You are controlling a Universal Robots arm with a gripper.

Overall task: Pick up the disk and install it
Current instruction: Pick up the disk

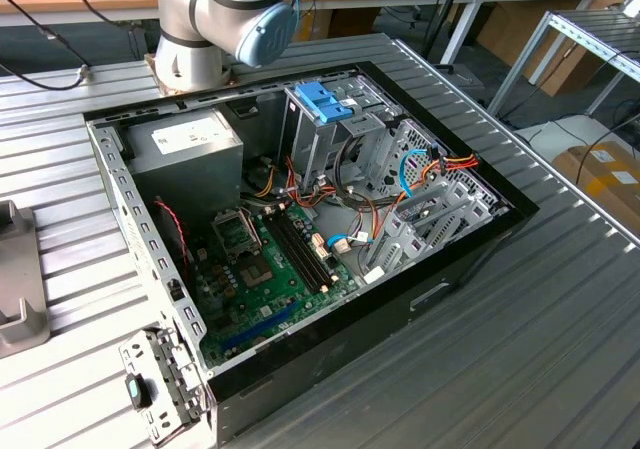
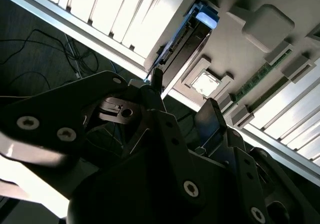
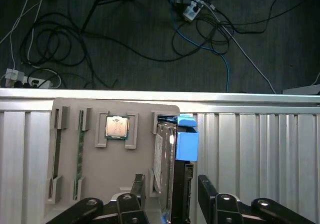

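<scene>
Disk (image 3: 165, 154), a grey metal drive in a light-blue carrier, is straddled edge-up in the grey tray (image 3: 70, 156) by the spread gripper (image 3: 171, 179). The pick-up is judged unclosed, and centred closure is required.

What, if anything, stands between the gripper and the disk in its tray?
Nothing visible does. In the first wrist view the open gripper is lined up with the disk, which stands on edge in the grey tray, jaws spread to either side of it.

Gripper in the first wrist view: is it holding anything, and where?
Nothing is held: the open gripper hangs over the disk, which stands on edge in the grey tray.
</scene>
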